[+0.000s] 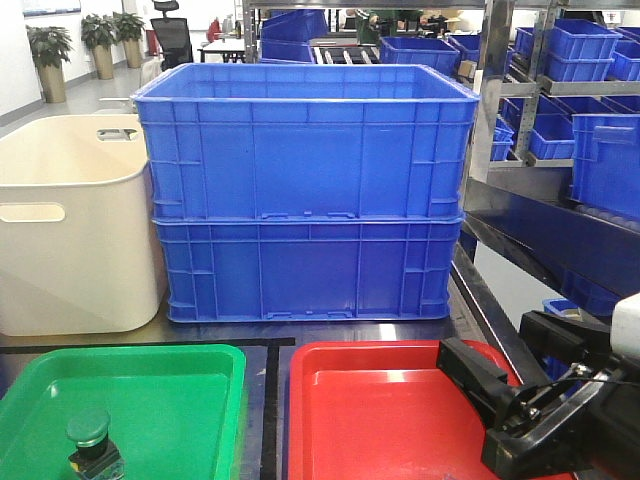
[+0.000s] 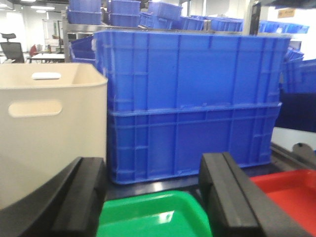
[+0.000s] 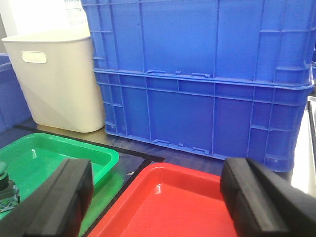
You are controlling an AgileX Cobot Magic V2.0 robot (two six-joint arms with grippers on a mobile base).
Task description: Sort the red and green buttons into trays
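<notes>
A green-capped button stands upright in the green tray at the front left; it also shows at the left edge of the right wrist view. No red button is in view. The red tray lies beside the green one and holds nothing that I can see. My right gripper is open and empty over the red tray's right side, with the red tray between its fingers. My left gripper is open and empty and points toward the far end of the green tray; it is out of the front view.
Two stacked deep blue crates stand just behind the trays. A cream tub with handle holes stands behind the green tray. Metal shelving with blue bins runs along the right. Black tape lines separate the trays.
</notes>
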